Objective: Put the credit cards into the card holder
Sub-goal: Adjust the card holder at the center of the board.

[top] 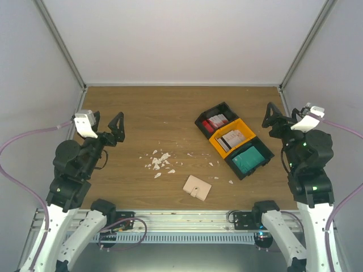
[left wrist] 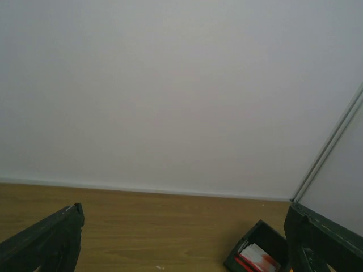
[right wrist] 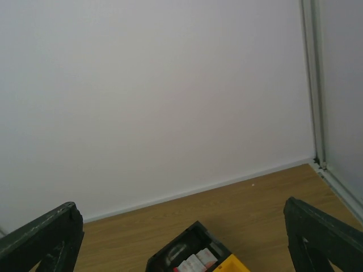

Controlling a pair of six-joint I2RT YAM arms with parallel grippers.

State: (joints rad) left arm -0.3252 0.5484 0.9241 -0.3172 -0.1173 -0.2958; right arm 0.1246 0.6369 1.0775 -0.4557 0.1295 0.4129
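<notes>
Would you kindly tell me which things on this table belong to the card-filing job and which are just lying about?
Belongs to the job: card holder; red cards; white-grey cards; teal cards.

Just lying about: white scraps. The yellow bin and black bins merely hold the cards.

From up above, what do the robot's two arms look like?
The left arm and right arm match: white tube-shaped lower links, black bulky joints with small green lights, and black triangular jaws. A white block sits at each wrist, and a pale pink cable loops from it down the side.
</notes>
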